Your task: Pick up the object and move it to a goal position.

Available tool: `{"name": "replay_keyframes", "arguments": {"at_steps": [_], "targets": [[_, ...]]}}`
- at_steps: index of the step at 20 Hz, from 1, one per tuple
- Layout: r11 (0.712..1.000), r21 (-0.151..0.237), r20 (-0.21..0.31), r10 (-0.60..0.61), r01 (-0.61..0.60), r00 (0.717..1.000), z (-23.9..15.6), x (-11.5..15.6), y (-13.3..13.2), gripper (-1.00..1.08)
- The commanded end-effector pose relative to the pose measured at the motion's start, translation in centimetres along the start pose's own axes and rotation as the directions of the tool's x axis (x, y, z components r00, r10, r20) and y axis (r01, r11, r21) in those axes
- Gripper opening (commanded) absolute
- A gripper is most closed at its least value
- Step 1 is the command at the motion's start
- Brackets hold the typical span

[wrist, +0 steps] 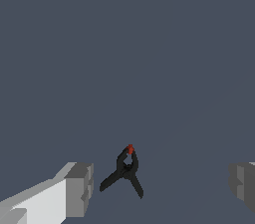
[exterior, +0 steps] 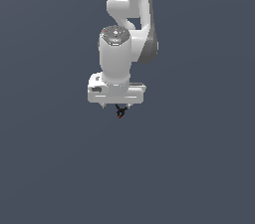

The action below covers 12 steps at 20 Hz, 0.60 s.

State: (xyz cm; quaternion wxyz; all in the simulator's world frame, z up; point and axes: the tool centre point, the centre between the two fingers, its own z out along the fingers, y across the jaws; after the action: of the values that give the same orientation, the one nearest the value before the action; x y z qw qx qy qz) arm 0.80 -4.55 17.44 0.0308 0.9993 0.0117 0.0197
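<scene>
one object: a tiny thing with a red tip (wrist: 130,149) on thin black legs that splay like a little spring clamp, far smaller than my gripper (wrist: 160,185)
where it is: right under me, in the gap between my two fingers, touching neither; in the exterior view the object (exterior: 120,114) shows just below the white gripper (exterior: 116,105)
my fingers: spread wide, nothing in them; one grey pad (wrist: 78,188) well off to one side of the object, the other grey pad (wrist: 243,183) well off to the other
weight, my guess: very light, it should lift with hardly any squeeze
stiffness, my guess: rigid and thin, so it could twist or flick out if i pinch a single leg
grip, my guess: smooth and narrow, likely slippery on the splayed ends
where i'd take hold: across the thicker black middle where the legs meet, just behind the red tip, not on the tip itself
hard to make out: the object's exact form, too few pixels; whether the red bit is a separate part or only a coloured end
hidden or cut off: both pads run out of the wrist view, and the upper arm leaves the exterior view
surface: flat grey all round with no edge or shadow, so my height above it is unclear
goal: no marker visible in either view
</scene>
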Motion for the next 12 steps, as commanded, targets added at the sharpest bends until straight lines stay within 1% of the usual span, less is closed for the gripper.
{"name": "replay_keyframes", "arguments": {"at_steps": [1,5,12], "targets": [[1.0,0.007,0.005,0.018,-0.018,1.0,1.1,-0.6,-0.2,1.0],[0.998,0.023,0.014,0.063,-0.063,0.998,3.6,-2.2,-0.7,1.0],[0.986,0.046,0.037,0.159,-0.161,0.987,8.3,-5.8,-1.6,1.0]]}}
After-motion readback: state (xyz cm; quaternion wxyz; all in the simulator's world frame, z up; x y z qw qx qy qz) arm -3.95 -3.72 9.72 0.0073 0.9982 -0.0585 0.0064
